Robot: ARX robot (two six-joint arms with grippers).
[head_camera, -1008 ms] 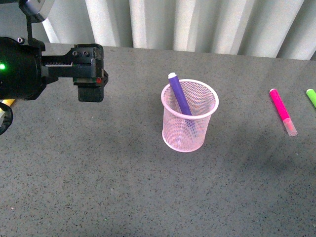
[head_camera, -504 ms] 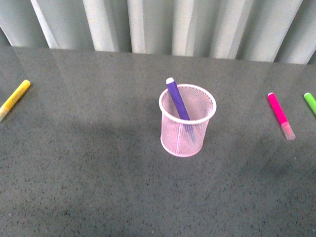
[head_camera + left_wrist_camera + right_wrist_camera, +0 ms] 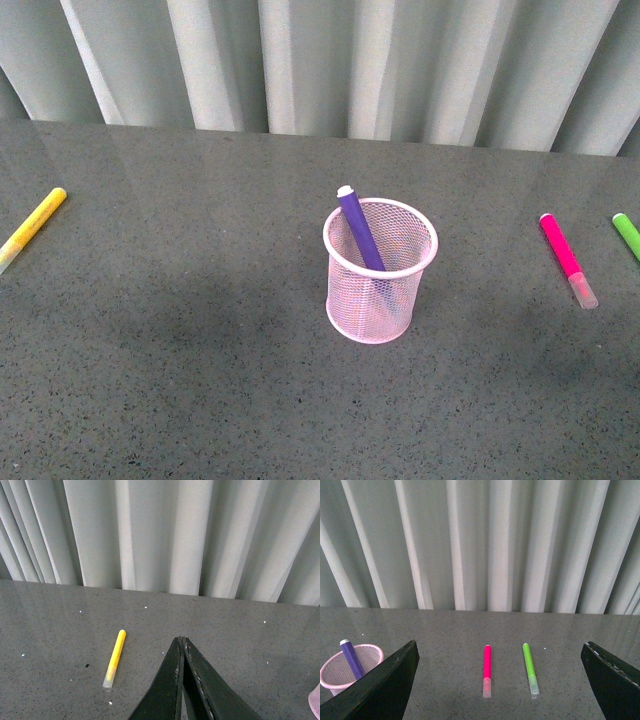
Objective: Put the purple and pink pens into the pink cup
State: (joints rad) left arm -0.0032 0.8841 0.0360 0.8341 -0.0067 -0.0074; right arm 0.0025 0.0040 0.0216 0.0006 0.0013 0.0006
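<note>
Grey speckled tabletop (image 3: pixel 200 400) before pale pleated curtains (image 3: pixel 320 60); left gripper (image 3: pixel 182 640) clenched empty, right gripper (image 3: pixel 500 643) spread wide.

A dark grey speckled counter (image 3: pixel 200 380) fills the foreground. Behind its far edge hangs a pale, pleated curtain (image 3: pixel 320 60). Soft light reflects faintly off the counter near the curtain.

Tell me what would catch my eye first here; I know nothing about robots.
A pink mesh cup stands in the middle of the grey table with a purple pen leaning inside it, one end poking above the rim. To the right, a pink pen and a green marker lie flat, side by side but apart. A yellow marker lies alone at the far left.
</note>
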